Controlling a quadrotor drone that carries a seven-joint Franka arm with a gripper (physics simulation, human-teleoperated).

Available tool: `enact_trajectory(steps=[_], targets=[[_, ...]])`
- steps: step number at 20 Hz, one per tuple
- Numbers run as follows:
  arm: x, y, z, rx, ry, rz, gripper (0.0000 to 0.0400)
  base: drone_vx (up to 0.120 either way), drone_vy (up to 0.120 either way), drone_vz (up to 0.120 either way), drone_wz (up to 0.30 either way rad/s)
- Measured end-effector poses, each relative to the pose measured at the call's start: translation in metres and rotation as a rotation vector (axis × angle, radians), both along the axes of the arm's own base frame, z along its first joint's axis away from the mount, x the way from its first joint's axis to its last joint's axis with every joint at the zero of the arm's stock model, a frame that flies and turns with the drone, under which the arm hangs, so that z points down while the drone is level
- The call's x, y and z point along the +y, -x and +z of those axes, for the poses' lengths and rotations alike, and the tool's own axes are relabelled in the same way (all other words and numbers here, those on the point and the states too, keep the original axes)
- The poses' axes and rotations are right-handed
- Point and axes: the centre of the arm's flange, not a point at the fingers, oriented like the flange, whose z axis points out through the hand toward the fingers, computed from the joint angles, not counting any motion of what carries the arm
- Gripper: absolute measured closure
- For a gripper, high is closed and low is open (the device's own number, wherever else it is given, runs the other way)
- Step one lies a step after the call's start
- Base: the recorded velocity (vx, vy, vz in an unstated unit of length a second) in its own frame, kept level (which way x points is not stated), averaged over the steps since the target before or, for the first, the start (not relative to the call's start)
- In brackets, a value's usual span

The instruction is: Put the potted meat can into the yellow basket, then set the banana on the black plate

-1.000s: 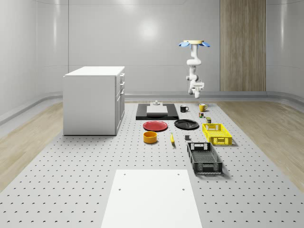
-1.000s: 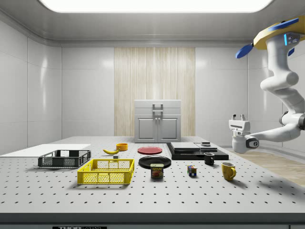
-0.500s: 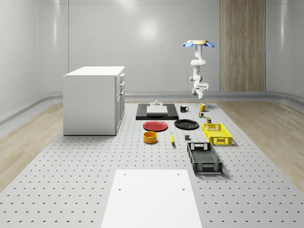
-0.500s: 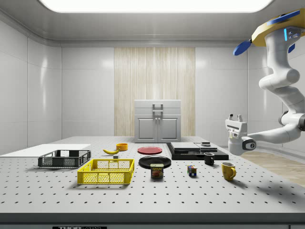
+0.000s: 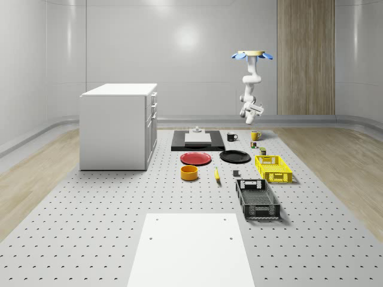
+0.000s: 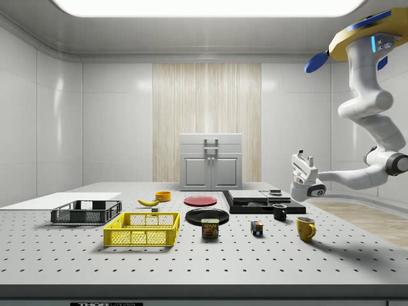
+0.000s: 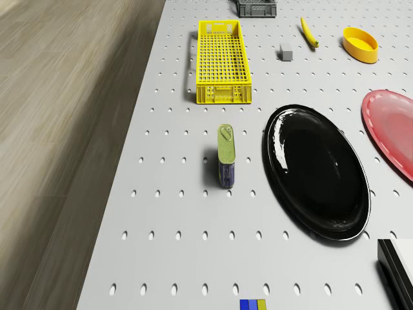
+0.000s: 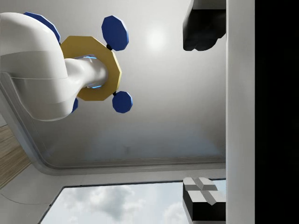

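The potted meat can stands upright on the table between the yellow basket and the black plate. The banana lies on the table past the plate, near the orange bowl. The drone hovers high over the table's far end, above the yellow mug. My gripper hangs in the air well above the mugs, pointing upward and tilted. Both fingers are spread wide, open, with nothing between them.
A yellow mug, a black mug and a colour cube stand below the arm. A red plate, an orange bowl, a black basket, a black slab and a white cabinet share the table.
The drone has drifted a little toward the whole-scene view's right. The arm has swung the gripper toward the side view's left and tilted it; the table's objects have not moved.
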Motion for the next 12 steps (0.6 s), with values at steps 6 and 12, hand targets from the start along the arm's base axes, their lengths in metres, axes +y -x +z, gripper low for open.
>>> enact_trajectory(steps=[6,12], targets=[[0.046,-0.002,-0.055,-0.001,0.737,-0.025,0.0,0.12,0.0,0.0,0.0],[0.03,-0.005,-0.148,0.0,1.729,-0.061,0.0,0.12,0.0,-0.08,0.0]])
